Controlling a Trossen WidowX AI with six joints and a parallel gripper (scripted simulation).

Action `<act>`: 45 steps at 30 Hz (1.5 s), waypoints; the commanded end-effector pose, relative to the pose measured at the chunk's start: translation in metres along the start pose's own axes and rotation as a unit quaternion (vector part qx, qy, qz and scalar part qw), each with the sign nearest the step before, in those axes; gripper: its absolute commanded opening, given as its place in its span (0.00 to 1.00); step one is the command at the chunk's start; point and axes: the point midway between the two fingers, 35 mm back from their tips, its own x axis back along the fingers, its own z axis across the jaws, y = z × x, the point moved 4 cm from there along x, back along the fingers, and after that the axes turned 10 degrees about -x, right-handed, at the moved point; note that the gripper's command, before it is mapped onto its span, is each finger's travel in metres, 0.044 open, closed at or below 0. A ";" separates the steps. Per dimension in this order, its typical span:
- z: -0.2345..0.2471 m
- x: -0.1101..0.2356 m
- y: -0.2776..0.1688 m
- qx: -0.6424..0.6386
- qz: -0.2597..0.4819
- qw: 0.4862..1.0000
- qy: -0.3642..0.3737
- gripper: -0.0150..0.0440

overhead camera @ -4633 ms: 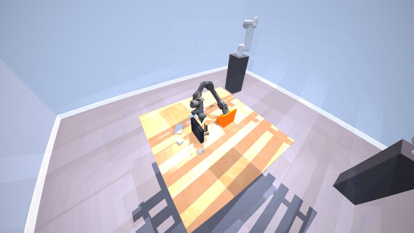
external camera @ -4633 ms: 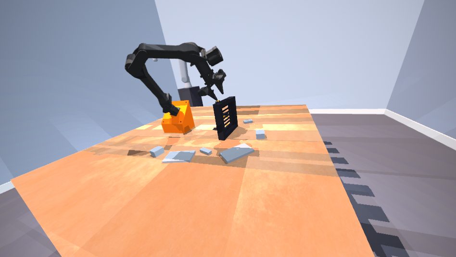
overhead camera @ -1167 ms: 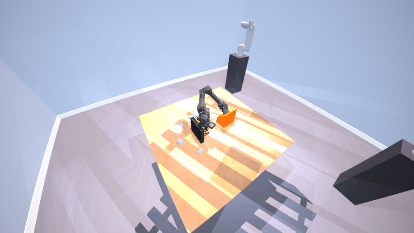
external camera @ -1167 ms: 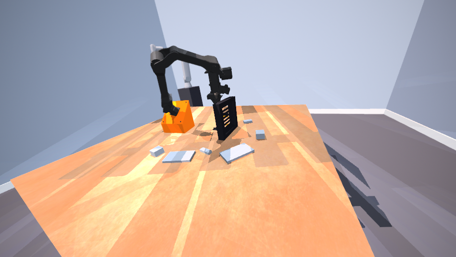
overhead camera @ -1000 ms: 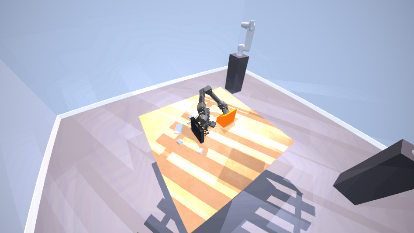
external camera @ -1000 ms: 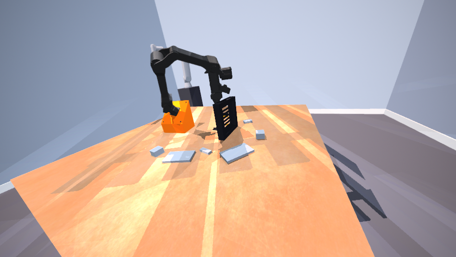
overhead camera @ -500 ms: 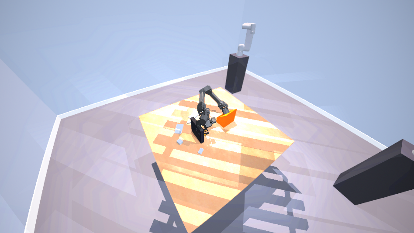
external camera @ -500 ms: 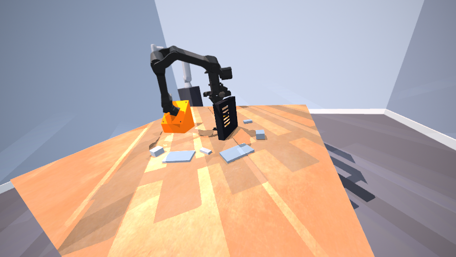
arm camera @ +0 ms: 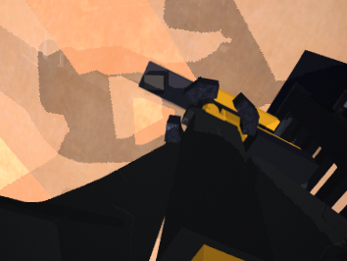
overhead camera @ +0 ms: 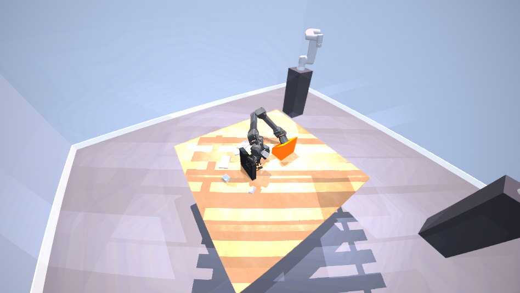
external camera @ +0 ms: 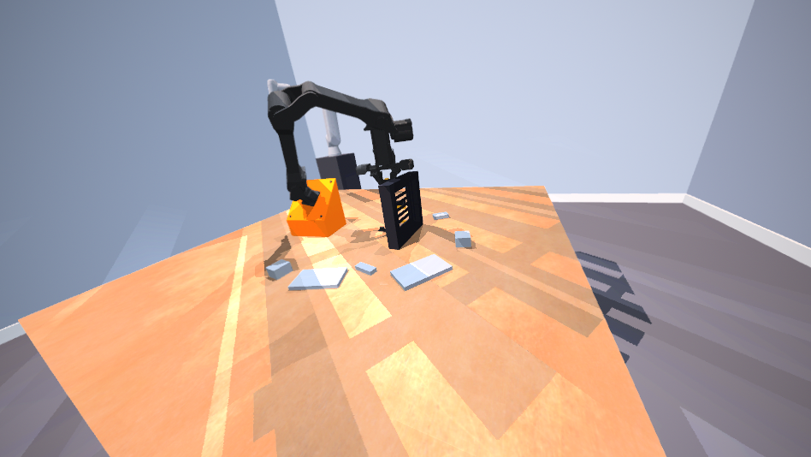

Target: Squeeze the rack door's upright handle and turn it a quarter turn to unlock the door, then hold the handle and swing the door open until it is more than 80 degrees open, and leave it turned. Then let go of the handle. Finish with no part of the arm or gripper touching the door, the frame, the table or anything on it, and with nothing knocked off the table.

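Claw (overhead camera: pixel 258 165) (external camera: pixel 386 177) (arm camera: pixel 212 161) is closed around yellow handle (arm camera: pixel 269 118); black rack (overhead camera: pixel 249 162) (external camera: pixel 391 218) (arm camera: pixel 306 83) stands beside, toward table's (overhead camera: pixel 269 232) (external camera: pixel 317 397) (arm camera: pixel 98 25) left edge from above.

From here I see a white arm (overhead camera: pixel 311 50) (external camera: pixel 331 127) on a dark pedestal (overhead camera: pixel 297 90) (external camera: pixel 339 170), upper right of the top view and left of centre in the exterior one. Another dark pedestal (overhead camera: pixel 476 221) fills the top view's lower right corner, cut off by the edge.

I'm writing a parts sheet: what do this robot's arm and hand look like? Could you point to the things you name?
The arm (overhead camera: pixel 254 123) (external camera: pixel 346 102) is matte black, with slender links and bulky, rounded joints. Its hand (arm camera: pixel 212 161) is black too, with dark, blocky, angular fingertips.
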 end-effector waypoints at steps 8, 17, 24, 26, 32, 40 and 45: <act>0.000 0.000 -0.001 0.022 0.001 1.000 0.000 0.49; 0.000 0.000 -0.001 -0.015 0.001 1.000 0.000 0.73; 0.000 0.000 -0.001 -0.187 0.001 0.982 -0.001 0.73; 0.000 0.000 -0.001 -0.235 0.001 0.972 -0.001 0.73; 0.000 0.000 -0.001 -0.377 0.001 0.926 -0.001 0.73; 0.000 0.000 -0.001 -0.552 0.001 0.834 -0.001 0.73; 0.000 0.000 -0.001 -0.651 0.001 0.759 -0.001 0.73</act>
